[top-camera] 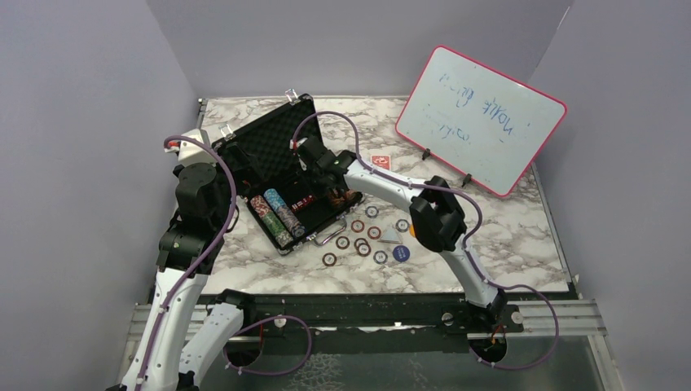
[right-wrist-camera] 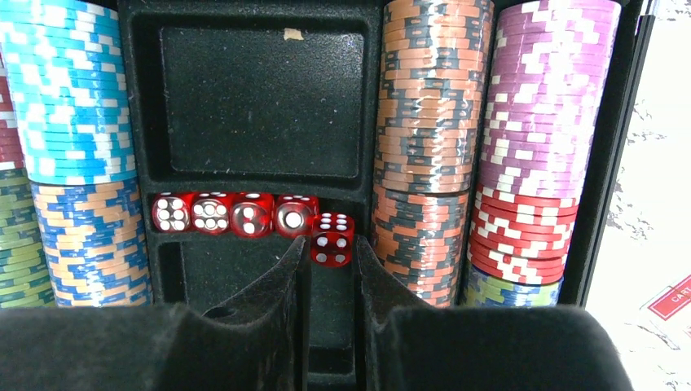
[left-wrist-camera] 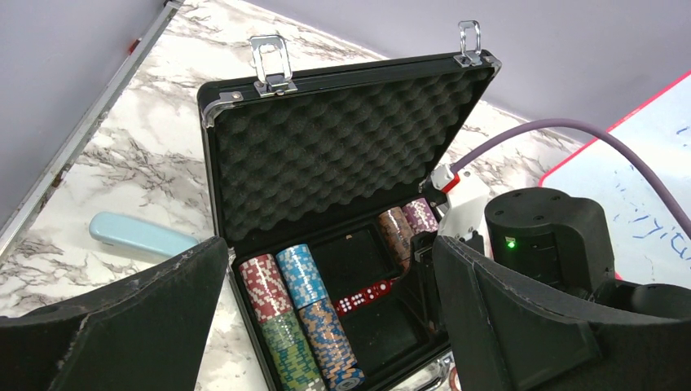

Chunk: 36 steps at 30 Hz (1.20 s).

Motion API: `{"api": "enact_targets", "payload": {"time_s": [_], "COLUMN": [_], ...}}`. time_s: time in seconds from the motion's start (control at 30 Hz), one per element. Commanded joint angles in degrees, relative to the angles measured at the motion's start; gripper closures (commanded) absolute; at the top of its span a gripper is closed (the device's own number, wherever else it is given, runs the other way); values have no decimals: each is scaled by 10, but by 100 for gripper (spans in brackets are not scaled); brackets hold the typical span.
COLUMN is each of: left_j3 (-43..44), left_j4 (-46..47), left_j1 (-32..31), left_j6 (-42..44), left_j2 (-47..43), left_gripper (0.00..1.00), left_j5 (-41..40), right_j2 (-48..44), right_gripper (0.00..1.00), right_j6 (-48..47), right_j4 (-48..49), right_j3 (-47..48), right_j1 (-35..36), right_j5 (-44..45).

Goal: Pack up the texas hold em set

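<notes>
The table (top-camera: 505,236) has a white top with grey marble veins, and plain lilac-grey walls (top-camera: 81,122) close it in at the left, the back and the right. A dark metal rail (top-camera: 367,314) runs along the near edge, where both arms are bolted. At the back right a whiteboard (top-camera: 481,118) with a pink frame stands tilted on small feet, with faint blue writing on it.

The briefcase (top-camera: 273,142) lies open on the left half of the table, turned at an angle, its foam-lined lid standing up toward the back. Inside, striped chips (right-wrist-camera: 428,98) lie in rows along both sides: blue, orange and green on one side, orange, purple and red on the other. Four red dice (right-wrist-camera: 232,213) sit in a line in the narrow slot in the middle.

The right gripper (right-wrist-camera: 330,248) reaches into the case, and its fingers are closed on a fifth die (right-wrist-camera: 332,228) at the end of that line. The left gripper (left-wrist-camera: 330,244) hangs beside the case with its fingers wide apart and holds nothing.

On the marble just right of the case lie loose chips (top-camera: 363,247) and a blue button (top-camera: 400,253), spread flat and mostly apart from each other. A red card deck (top-camera: 380,162) lies farther back, near the whiteboard. A light-blue object (left-wrist-camera: 138,235) rests on the table to the left of the case.
</notes>
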Motion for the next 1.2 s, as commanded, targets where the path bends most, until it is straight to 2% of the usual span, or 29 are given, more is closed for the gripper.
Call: {"api": "enact_targets", "payload": {"time_s": [0.0, 0.3, 0.7, 1.0, 1.17], "left_j3": [10, 4, 3, 0, 0], "left_j4": [1, -1, -3, -5, -4], "left_j1": [-2, -2, -2, -2, -2], "left_j6": [0, -3, -4, -4, 5], "left_j2": [-8, -16, -20, -24, -24], "left_gripper": [1, 1, 1, 1, 1], "left_j5": [-12, -12, -13, -6, 6], "right_j2": [25, 35, 17, -18, -70], "right_gripper": [80, 79, 63, 63, 63], "right_j6": [-1, -1, 11, 31, 49], "right_j4": [-5, -2, -32, -34, -12], "right_j3": [16, 18, 58, 64, 22], "right_j1": [6, 7, 8, 7, 6], "right_j5": [29, 54, 47, 42, 52]}}
